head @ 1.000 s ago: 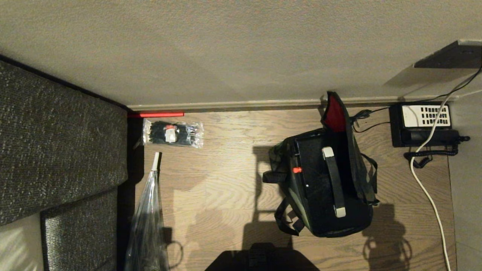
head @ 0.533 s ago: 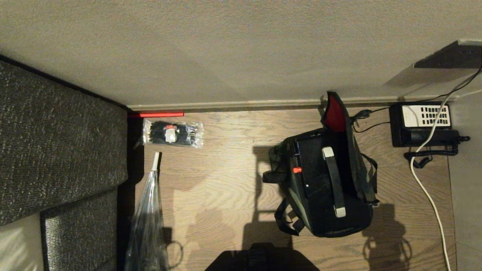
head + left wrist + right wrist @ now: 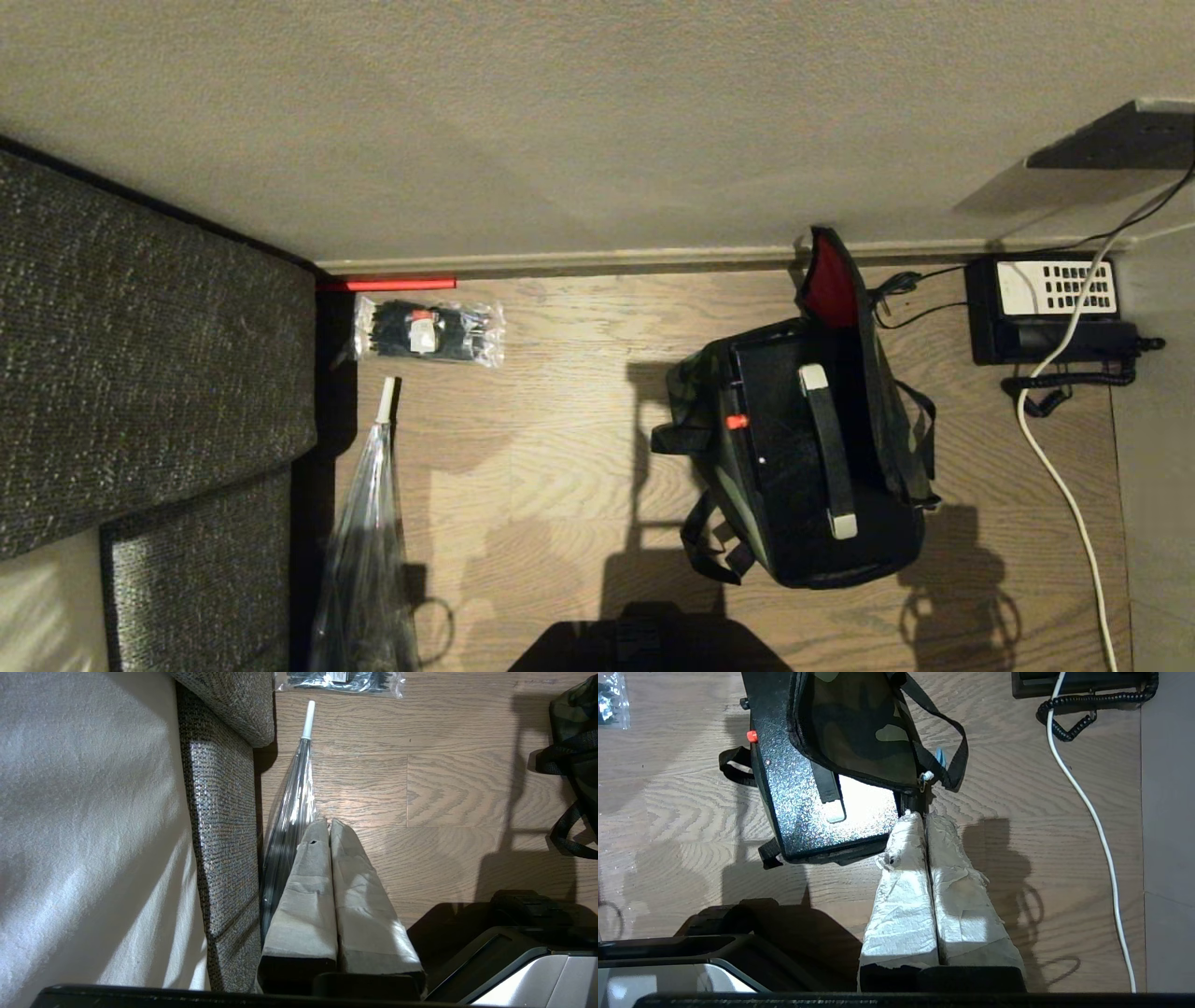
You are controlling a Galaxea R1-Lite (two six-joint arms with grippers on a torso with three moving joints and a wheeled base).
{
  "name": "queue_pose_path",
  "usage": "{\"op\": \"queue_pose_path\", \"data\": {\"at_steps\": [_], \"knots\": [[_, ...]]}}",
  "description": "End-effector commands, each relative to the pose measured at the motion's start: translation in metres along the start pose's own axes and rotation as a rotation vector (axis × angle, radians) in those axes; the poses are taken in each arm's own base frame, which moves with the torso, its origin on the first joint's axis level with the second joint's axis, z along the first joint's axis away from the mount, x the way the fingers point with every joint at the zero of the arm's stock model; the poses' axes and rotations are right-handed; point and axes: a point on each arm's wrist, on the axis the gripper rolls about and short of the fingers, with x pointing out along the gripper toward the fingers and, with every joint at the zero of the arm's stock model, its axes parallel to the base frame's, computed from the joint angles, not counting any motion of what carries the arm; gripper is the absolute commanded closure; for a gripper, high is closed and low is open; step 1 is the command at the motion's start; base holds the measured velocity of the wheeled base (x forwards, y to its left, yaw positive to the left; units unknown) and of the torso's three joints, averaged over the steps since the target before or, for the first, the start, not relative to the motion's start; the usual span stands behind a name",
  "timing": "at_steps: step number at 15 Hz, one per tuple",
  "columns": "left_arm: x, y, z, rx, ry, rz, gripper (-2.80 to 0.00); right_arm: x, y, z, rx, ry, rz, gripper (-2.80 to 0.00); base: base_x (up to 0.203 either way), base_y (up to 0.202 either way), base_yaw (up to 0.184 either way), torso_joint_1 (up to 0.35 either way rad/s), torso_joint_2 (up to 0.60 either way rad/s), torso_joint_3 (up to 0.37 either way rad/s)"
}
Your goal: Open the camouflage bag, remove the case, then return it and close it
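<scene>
The camouflage bag (image 3: 695, 387) stands on the wood floor with its lid (image 3: 829, 289) up, showing red lining. The black case (image 3: 780, 411) sits inside it, handle (image 3: 828, 448) and red latch (image 3: 737, 422) on top. Neither arm shows in the head view. In the right wrist view my right gripper (image 3: 925, 814) is shut and empty, held above the floor beside a corner of the case (image 3: 803, 798) and the hanging camouflage flap (image 3: 859, 728) with its blue zipper pull (image 3: 941, 758). My left gripper (image 3: 327, 822) is shut and empty, far to the bag's left.
A grey sofa (image 3: 140, 355) fills the left. Beside it lie a folded clear umbrella (image 3: 369, 523) and a packet of black ties (image 3: 429, 331). A black telephone (image 3: 1046, 308) with a white cable (image 3: 1064, 476) sits right of the bag, by the wall.
</scene>
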Motion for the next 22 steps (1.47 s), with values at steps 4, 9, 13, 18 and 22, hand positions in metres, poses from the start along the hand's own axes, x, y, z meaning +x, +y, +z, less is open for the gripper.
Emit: {"op": "queue_pose_path", "data": {"at_steps": [4, 9, 13, 18, 22], "knots": [[0.0001, -0.0001, -0.0008, 0.002, 0.009, -0.004, 0.0, 0.0009, -0.0002, -0.0038, 0.0, 0.013, 0.0, 0.0, 0.0, 0.0, 0.0, 0.0, 0.0, 0.0], [0.0001, 0.0, 0.0, -0.025, 0.001, 0.001, 0.0, 0.0011, -0.0002, -0.0047, 0.0, 0.016, 0.0, 0.0, 0.0, 0.0, 0.0, 0.0, 0.0, 0.0], [0.0001, 0.0, 0.0001, -0.032, 0.002, 0.002, 0.0, 0.0009, -0.0002, -0.0039, 0.0, 0.013, -0.001, 0.0, 0.0, 0.0, 0.0, 0.0, 0.0, 0.036], [0.0, 0.0, -0.0002, -0.032, 0.006, 0.003, 0.0, 0.0009, -0.0002, -0.0041, 0.0, 0.014, -0.001, 0.0, 0.0, 0.0, 0.0, 0.005, 0.0, 0.185], [-0.0002, 0.0001, 0.0, -0.027, 0.009, 0.004, 0.0, 0.0009, -0.0002, -0.0038, 0.0, 0.012, 0.0, 0.0, 0.0, 0.0, 0.0, 0.002, 0.0, 0.203]]}}
